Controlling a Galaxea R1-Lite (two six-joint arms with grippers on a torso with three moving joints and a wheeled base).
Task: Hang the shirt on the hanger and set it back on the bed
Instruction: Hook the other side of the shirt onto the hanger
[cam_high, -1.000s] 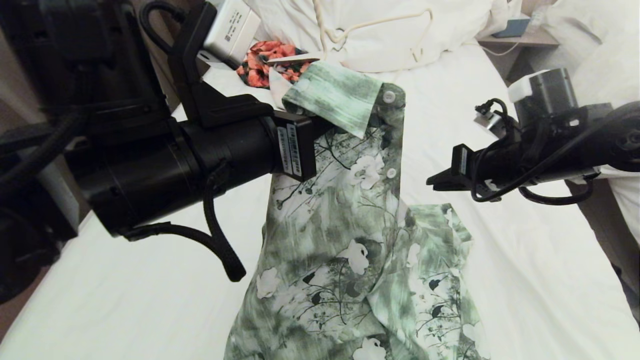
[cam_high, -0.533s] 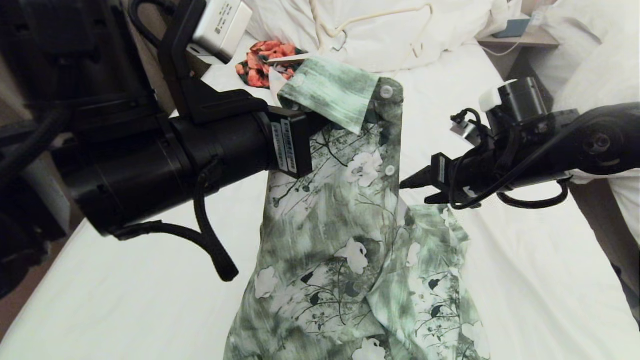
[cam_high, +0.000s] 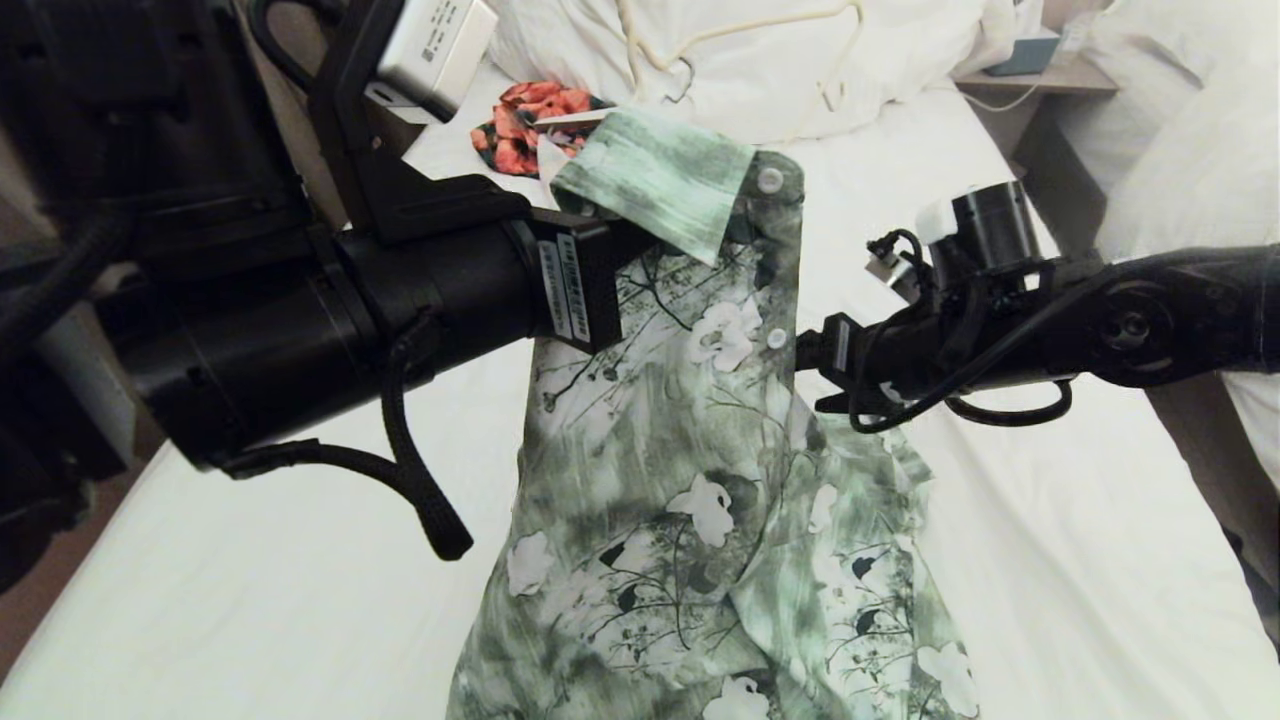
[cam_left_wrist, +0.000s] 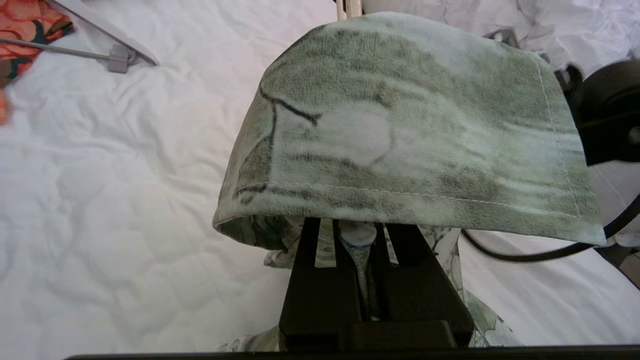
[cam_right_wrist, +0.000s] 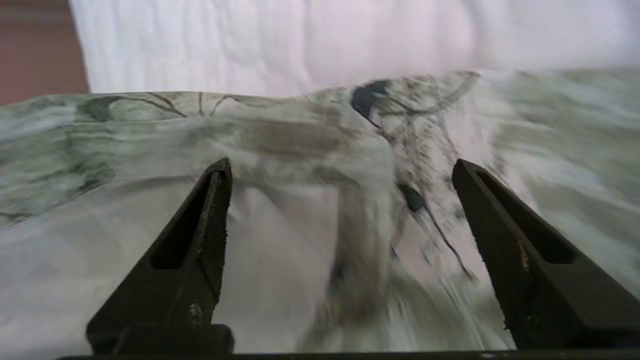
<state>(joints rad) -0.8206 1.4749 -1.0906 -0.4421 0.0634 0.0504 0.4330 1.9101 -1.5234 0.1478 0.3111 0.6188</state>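
Observation:
The green and white flower-print shirt (cam_high: 690, 480) hangs from its collar and trails down onto the bed (cam_high: 1050, 520). My left gripper (cam_left_wrist: 357, 235) is shut on a fold of the shirt (cam_left_wrist: 400, 130) just under the collar, which drapes over its fingertips. My right gripper (cam_high: 805, 372) reaches in from the right at the buttoned front edge. It is open, and the right wrist view shows the shirt (cam_right_wrist: 310, 135) cloth close between the spread fingers of this gripper (cam_right_wrist: 342, 170). The thin cream hanger (cam_high: 760, 26) lies on the pillows behind.
An orange-red floral garment (cam_high: 525, 120) with a thicker white hanger (cam_high: 575, 118) lies on the sheet at the back left. Bulky white pillows (cam_high: 800, 90) close off the head of the bed. A nightstand (cam_high: 1040, 70) and a neighbouring bed (cam_high: 1180, 150) stand to the right.
My right gripper has opened wide and moved left, up to the shirt's buttoned edge. The left gripper has kept its hold on the shirt in the same place.

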